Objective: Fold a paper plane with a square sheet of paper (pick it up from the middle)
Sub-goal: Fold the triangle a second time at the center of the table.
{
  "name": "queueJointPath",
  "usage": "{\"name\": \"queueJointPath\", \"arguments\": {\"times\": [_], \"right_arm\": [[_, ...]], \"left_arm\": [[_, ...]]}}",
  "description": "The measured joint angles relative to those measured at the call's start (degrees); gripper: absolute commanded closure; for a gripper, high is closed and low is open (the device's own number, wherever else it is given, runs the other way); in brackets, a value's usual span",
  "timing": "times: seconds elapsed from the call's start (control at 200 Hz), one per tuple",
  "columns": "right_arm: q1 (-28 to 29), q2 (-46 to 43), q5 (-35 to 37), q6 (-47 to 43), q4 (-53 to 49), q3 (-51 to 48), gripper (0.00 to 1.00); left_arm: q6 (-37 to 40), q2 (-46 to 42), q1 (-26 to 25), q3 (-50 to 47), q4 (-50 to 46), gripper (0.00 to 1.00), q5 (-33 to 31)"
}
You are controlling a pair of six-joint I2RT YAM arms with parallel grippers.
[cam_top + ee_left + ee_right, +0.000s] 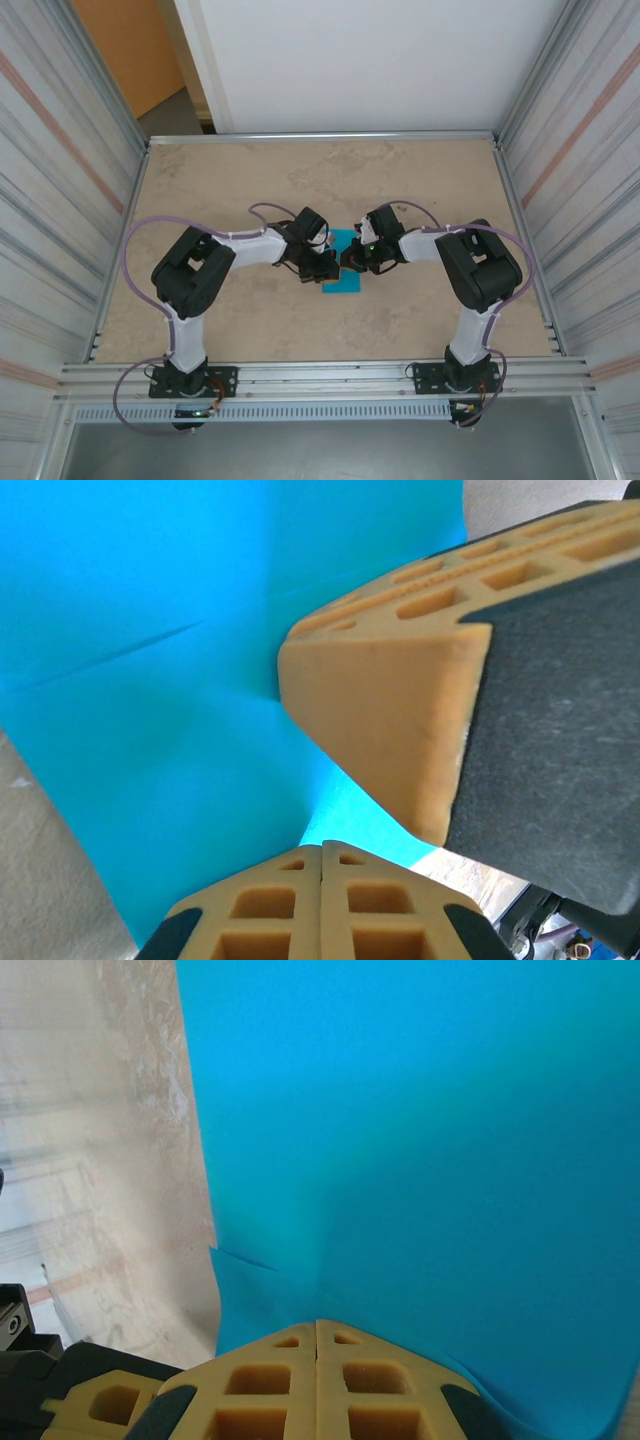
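The paper (pixel 342 284) is found in the middle of the tabletop (pixel 240 185), between the two hands. It is thin and very light, so it can be bent or crumpled with hardly any push. It is soft and floppy and will sag if it is held at one spot. It can slip on the smooth tabletop, and it can be torn if it is pulled hard. It is best pinched gently at an edge or a fold, with the rest kept flat.

The left hand (pixel 324 264) is seen fully shut, with its tips at the edge of the paper. Whether paper is caught between them cannot be told. The right hand (pixel 318 1322) is shut too, and a small pucker in the paper is seen right at its tips, so the paper looks pinched there.

Both arms are bent at the elbow and turned inward from the near edge. The two hands are brought almost tip to tip over the paper.
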Motion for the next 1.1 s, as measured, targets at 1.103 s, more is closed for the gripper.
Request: {"name": "queueJointPath", "arguments": {"times": [1.103], "right_arm": [[-0.11, 1.09, -1.05, 0.00, -1.64, 1.53, 0.97]], "left_arm": [[7.58, 1.25, 0.72, 1.68, -5.14, 1.00, -1.49]]}}
